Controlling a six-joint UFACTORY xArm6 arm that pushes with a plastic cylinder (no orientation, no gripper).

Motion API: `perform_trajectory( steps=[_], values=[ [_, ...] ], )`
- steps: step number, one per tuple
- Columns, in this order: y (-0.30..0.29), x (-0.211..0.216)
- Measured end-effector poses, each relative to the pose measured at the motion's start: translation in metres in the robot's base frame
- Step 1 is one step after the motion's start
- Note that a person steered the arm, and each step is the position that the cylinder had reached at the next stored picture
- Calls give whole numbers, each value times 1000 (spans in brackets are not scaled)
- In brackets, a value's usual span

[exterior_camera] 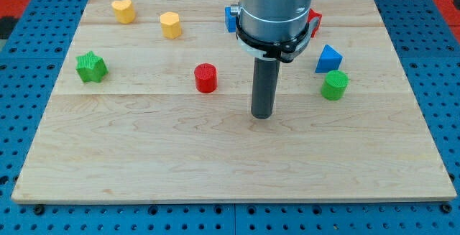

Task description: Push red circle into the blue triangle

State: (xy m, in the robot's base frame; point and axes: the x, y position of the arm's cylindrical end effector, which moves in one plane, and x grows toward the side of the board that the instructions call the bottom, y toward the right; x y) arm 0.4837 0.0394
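Note:
The red circle (205,77) stands on the wooden board (215,156) left of centre. The blue triangle (328,59) stands at the view's right, just above a green circle (334,85). My tip (261,115) rests on the board between them, to the right of and slightly below the red circle, apart from it, and well left of the blue triangle. It touches no block.
A yellow heart (123,10) and a yellow hexagon-like block (170,24) sit at the top left. A green star (91,67) is at the left. A blue block (230,18) and a red block (315,21) are partly hidden behind the arm at the top.

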Motion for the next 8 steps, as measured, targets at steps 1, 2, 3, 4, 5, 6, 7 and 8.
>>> perform_trajectory(
  steps=[1,2,3,4,5,6,7,8],
  values=[
    [-78,17],
    [-136,6],
    [-156,-31],
    [-93,-61],
    [-28,-73],
    [-42,-87],
    [-9,-100],
    [51,-88]
  ],
)
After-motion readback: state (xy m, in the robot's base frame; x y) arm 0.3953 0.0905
